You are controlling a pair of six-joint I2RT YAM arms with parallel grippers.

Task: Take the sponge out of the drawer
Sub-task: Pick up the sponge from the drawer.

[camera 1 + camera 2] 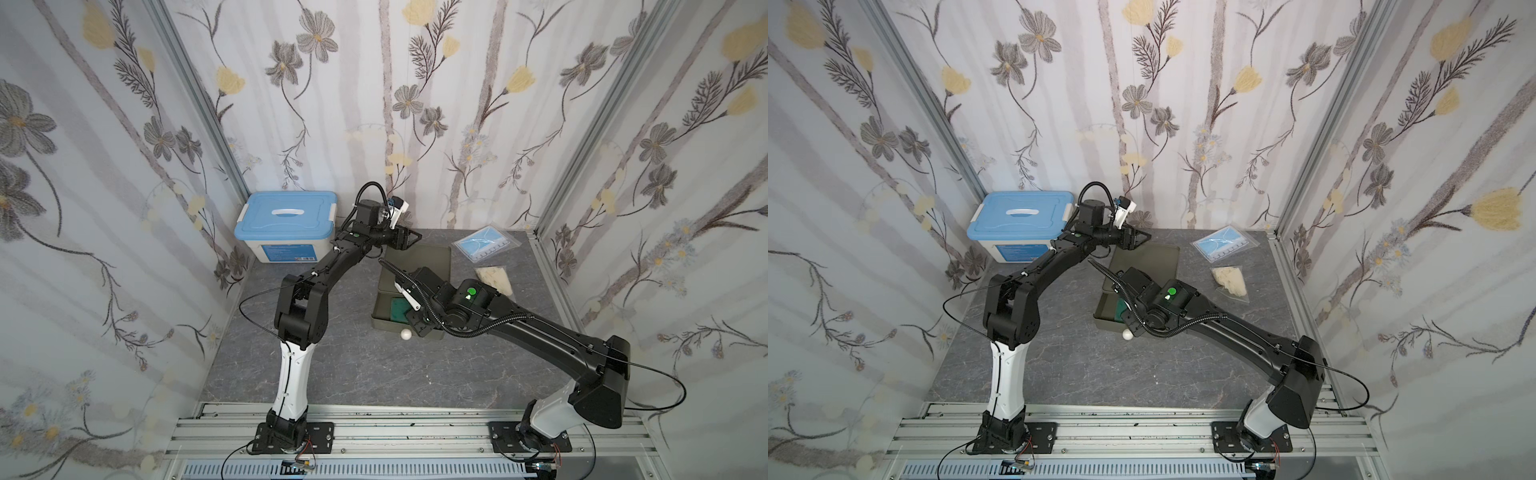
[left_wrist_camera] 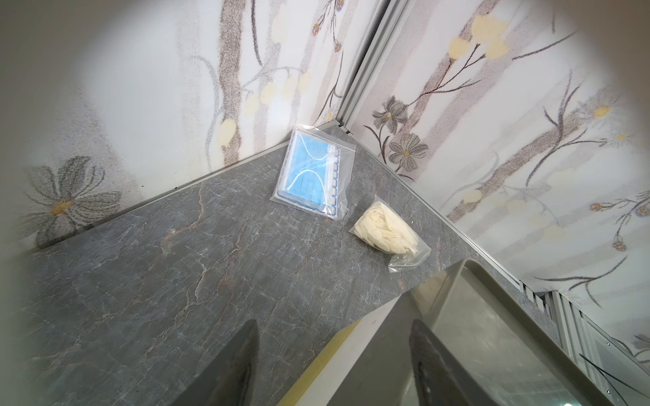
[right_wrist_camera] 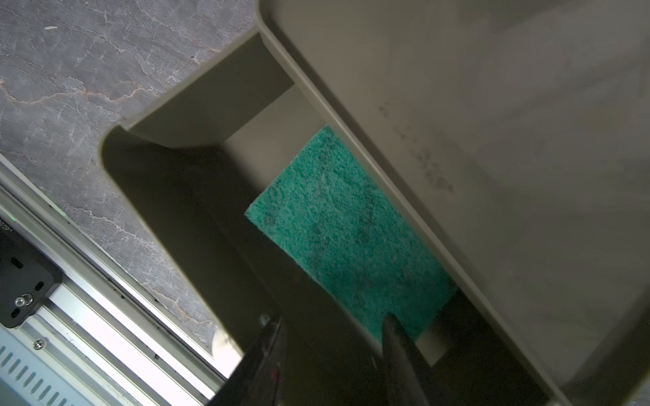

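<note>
Right pincer [image 3: 332, 318] spread over rough green sponge [image 3: 344, 225] in smooth olive drawer [image 3: 218, 105]; left pincer's [image 2: 334, 321] grip unclear

Enclosed on three sides by walls [image 1: 415, 124] papered in pale stock printed with grey and yellow flowers on long dark stems, joined at the back corners by aluminium posts [image 1: 201, 104]. Floored with a grey marble-patterned tabletop [image 1: 332, 365], veined white and rust, closed at the near edge by slotted aluminium rails [image 1: 415, 432], with a blue-lidded storage box [image 1: 286, 224] set in the back left corner against the wall. Lit evenly and diffusely, with only soft shadows on the tabletop.
</note>
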